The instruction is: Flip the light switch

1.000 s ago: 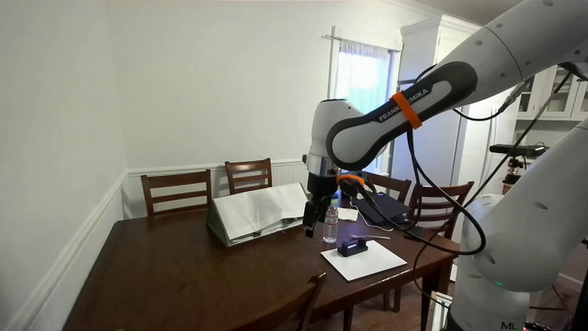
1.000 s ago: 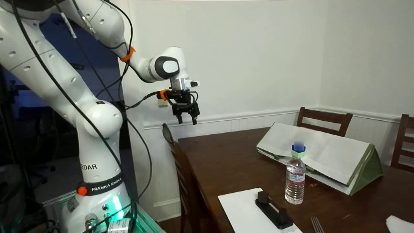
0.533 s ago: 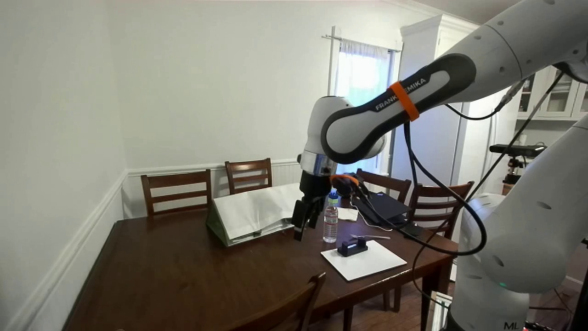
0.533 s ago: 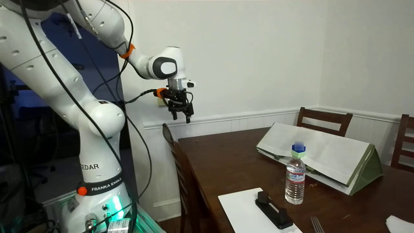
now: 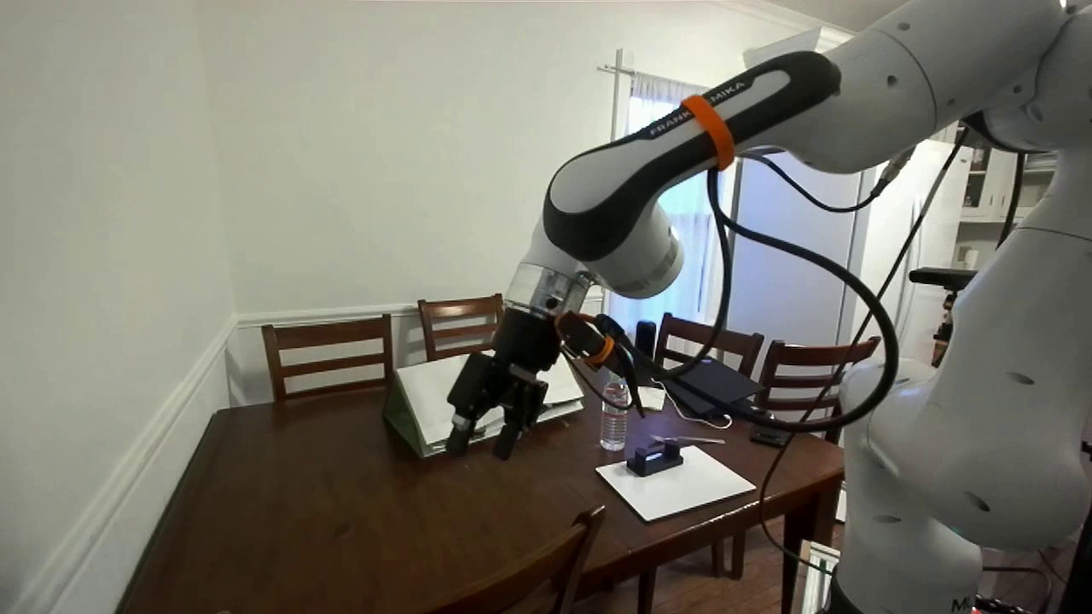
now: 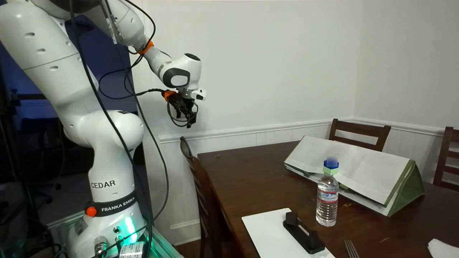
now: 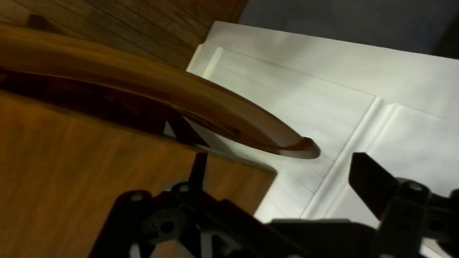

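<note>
The light switch does not show clearly in any current view; the wall spot behind my gripper (image 6: 184, 120) in an exterior view is covered by the gripper and its cables. The black gripper also shows in an exterior view (image 5: 483, 440), tilted, in the air above the dark table (image 5: 299, 495). In the wrist view my gripper (image 7: 280, 157) is open, with its fingers wide apart and nothing between them. Beyond it lie the table corner (image 7: 247, 179), a chair top (image 7: 251, 122) and the white wall with its rail (image 7: 340, 161).
A brown chair (image 6: 200, 179) stands by the table edge near the wall, below the gripper. On the table are a water bottle (image 6: 327, 200), a white board (image 6: 267, 229) with a black holder (image 6: 304, 233), a fork (image 6: 351, 248) and a large easel pad (image 6: 358, 168).
My gripper has swung left in both exterior views and now tilts instead of hanging straight down. It now covers a small yellowish wall plate seen earlier. It stays open.
</note>
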{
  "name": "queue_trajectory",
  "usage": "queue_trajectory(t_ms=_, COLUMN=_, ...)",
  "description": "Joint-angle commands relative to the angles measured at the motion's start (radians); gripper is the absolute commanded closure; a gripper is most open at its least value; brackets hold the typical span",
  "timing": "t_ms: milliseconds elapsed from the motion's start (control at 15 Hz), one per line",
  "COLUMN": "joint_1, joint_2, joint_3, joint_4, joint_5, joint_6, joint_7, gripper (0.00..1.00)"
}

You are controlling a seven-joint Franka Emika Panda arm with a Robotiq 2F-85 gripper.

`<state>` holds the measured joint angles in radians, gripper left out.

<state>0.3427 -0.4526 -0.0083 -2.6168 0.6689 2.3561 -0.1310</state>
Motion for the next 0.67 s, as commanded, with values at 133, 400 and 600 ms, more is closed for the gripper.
queue_trajectory(t_ms=133, joint_1=0.104, joint_2=0.155, joint_3=-0.027, joint_4=0.121, joint_5=0.434, joint_6=0.041, joint_7=-0.132, gripper=0.00)
queue_trajectory(t_ms=400, joint_1=0.064, joint_2=0.262, joint_3=0.097, joint_4=0.212, joint_5=0.740, joint_6=0.083, joint_7=-0.257, gripper=0.00)
queue_trajectory(t_ms=600, joint_1=0.041, joint_2=0.340, joint_3=0.185, joint_4=0.286, joint_5=0.918, joint_6=0.116, joint_7=-0.346, gripper=0.00)
